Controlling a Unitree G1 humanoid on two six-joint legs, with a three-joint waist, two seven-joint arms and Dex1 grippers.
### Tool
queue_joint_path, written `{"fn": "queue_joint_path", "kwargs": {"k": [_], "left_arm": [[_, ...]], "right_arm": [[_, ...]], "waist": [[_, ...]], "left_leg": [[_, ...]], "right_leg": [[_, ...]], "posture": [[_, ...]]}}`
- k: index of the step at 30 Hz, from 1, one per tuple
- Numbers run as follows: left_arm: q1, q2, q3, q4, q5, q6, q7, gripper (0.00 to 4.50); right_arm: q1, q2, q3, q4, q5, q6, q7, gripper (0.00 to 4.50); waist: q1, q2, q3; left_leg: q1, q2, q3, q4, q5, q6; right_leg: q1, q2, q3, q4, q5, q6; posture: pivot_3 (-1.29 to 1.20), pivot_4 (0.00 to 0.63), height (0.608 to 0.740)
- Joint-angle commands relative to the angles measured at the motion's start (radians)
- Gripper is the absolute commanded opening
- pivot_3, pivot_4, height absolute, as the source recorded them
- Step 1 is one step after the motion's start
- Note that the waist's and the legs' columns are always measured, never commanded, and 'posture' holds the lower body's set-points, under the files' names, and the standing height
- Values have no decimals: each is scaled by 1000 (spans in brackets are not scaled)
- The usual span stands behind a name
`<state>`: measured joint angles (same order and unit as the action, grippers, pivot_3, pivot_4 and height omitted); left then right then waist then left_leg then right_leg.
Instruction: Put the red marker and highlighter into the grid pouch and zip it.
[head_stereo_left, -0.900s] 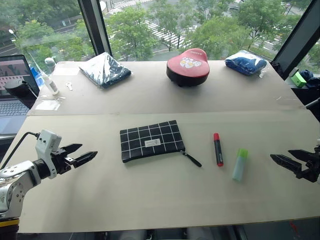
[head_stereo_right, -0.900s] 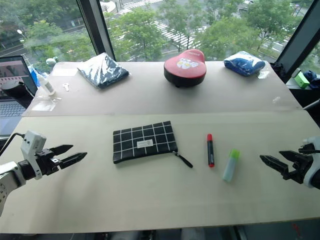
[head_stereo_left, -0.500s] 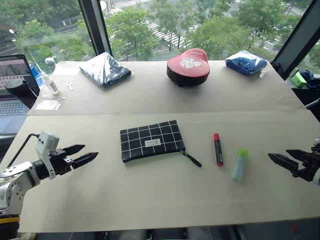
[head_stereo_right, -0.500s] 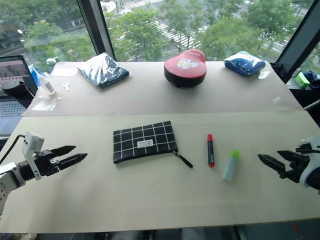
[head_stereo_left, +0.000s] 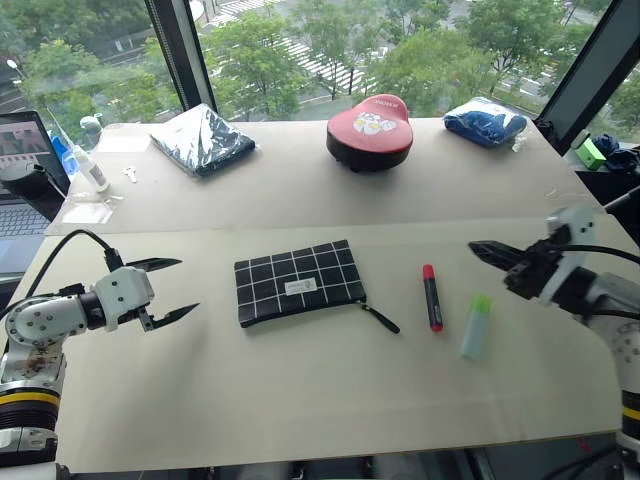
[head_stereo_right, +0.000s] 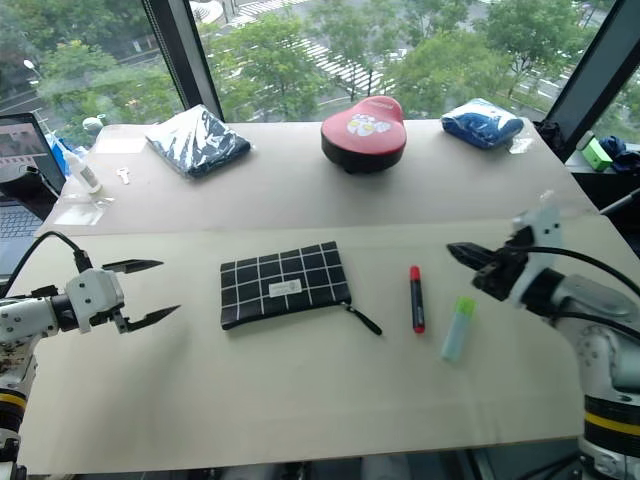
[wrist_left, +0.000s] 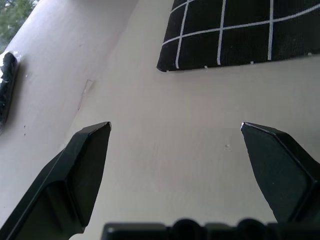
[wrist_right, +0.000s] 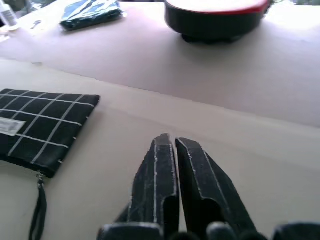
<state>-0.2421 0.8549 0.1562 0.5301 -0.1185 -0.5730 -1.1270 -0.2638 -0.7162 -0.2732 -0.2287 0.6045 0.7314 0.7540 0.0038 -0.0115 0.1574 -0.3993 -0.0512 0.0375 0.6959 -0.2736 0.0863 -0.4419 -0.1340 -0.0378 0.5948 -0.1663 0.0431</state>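
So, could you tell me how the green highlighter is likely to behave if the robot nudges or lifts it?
The highlighter lies flat on the table with a rounded barrel, so a sideways push would probably roll it, perhaps toward the red marker. It looks like small, stiff plastic, so likely light and rigid. Its smooth barrel may slip between narrow fingers.

The grid pouch (head_stereo_left: 298, 282), black with white grid lines and a little white label, lies flat and zipped with its cord trailing off one corner, off to the right of the wide-open left gripper (head_stereo_left: 168, 290). The red marker (head_stereo_left: 430, 297), red cap and black barrel, lies between the pouch and the closed right gripper (head_stereo_left: 477, 248). The highlighter (head_stereo_left: 476, 325), pale mint with a lime cap, lies just beside the marker, nearer the robot than the right gripper's tips.
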Motion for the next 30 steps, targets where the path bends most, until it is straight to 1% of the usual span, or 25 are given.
{"fn": "queue_joint_path", "kwargs": {"k": [1,2,5,9,11,15,19,22,27,30], "left_arm": [[-50,14,-50,55,50,-140,-2,4500],[-59,20,-67,75,68,-175,-2,4500],[-83,28,-95,123,87,-238,3,4500],[-122,23,-132,160,97,-308,5,4500],[-140,17,-146,171,99,-330,10,4500],[-157,6,-167,176,84,-343,15,4500],[-166,-3,-185,175,79,-358,18,4500],[-169,-9,-200,168,72,-371,13,4500],[-167,-32,-228,140,52,-385,-1,4500],[-172,-57,-248,129,47,-390,-3,4500]], "right_arm": [[-84,51,167,-9,-64,-1,-25,76],[-108,69,205,0,-77,-12,-19,76],[-148,97,264,18,-108,-33,-14,76],[-269,183,433,89,-207,-50,-16,76],[-290,196,497,111,-253,-66,9,76],[-302,188,588,154,-338,-99,36,76],[-332,211,628,250,-422,-115,6,76],[-342,215,635,292,-463,-139,4,76],[-359,220,605,305,-455,-142,21,76],[-353,216,622,305,-470,-156,39,76]], "waist": [[1,0,0],[2,0,0],[8,0,0],[2,0,0],[0,0,0],[5,0,0],[0,0,0],[-1,0,0],[-3,0,0],[-2,0,0]], "left_leg": [[-1,0,0,0,0,0],[-2,-1,0,0,0,0],[-2,-4,0,1,0,1],[-1,-5,1,2,-1,2],[0,-5,2,2,0,2],[0,-5,1,2,0,1],[-1,-6,1,3,0,2],[0,-6,1,3,0,2],[1,-5,1,3,0,1],[1,-5,1,3,0,1]], "right_leg": [[0,-1,-1,0,0,0],[-1,-2,-2,0,0,0],[-1,-5,-4,0,0,0],[0,-6,-8,0,1,1],[0,-6,-9,1,1,1],[0,-5,-13,2,1,1],[2,-5,-14,2,1,2],[2,-5,-14,1,1,2],[2,-5,-14,2,1,2],[2,-5,-14,1,1,2]], "posture": [[0,150,740],[0,150,740],[0,150,740],[0,150,740],[0,150,740],[0,150,740],[0,150,740],[0,150,740],[0,150,740],[0,150,740]]}}
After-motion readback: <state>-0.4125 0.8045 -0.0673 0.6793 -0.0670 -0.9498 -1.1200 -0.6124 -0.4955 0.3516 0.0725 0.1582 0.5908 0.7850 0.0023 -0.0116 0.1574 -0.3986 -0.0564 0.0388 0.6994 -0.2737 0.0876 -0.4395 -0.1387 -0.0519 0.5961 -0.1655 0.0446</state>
